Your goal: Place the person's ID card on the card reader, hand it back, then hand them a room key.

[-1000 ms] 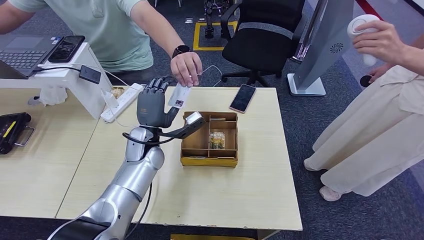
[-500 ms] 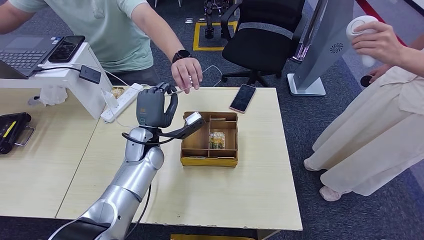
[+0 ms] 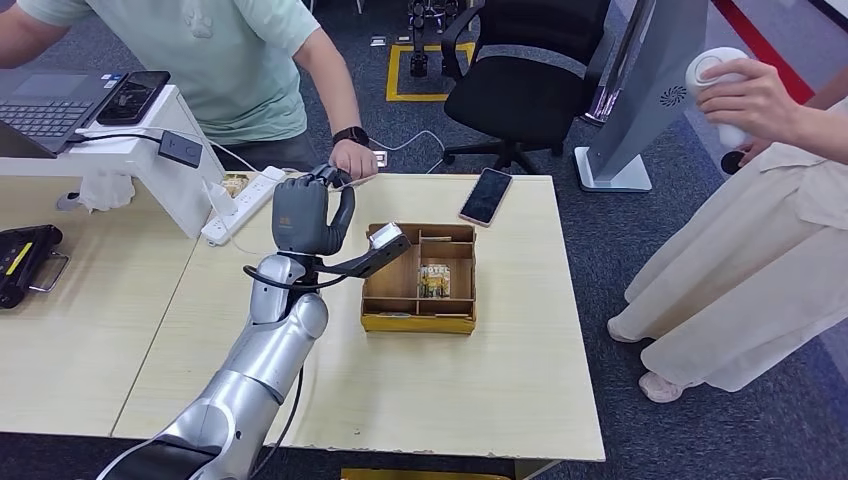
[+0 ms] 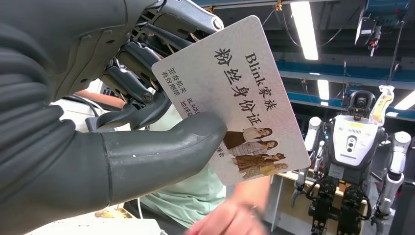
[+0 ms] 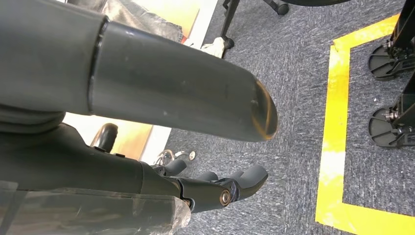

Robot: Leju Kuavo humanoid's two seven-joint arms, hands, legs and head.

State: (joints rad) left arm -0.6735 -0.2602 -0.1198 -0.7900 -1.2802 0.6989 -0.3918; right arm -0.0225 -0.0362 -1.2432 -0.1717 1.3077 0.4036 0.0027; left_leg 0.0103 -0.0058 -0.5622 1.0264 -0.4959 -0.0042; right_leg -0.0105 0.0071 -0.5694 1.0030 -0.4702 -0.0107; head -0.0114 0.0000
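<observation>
Head view shows the person's hand (image 3: 352, 160) drawn back to the far table edge, where half a second ago it was up at the left hand (image 3: 302, 213), passing the ID card (image 4: 234, 98) over. The handover looks done, so carrying the card to the reader is likely next; I cannot pick out the reader. In the left wrist view the card sits pinched between the thick thumb and the darker fingers (image 4: 128, 83), printed face towards the camera. The right hand (image 5: 215, 188) hangs over the floor, fingers loosely apart, holding nothing. A wooden tray (image 3: 417, 320) just right of the left hand holds a card marked HOTEL.
</observation>
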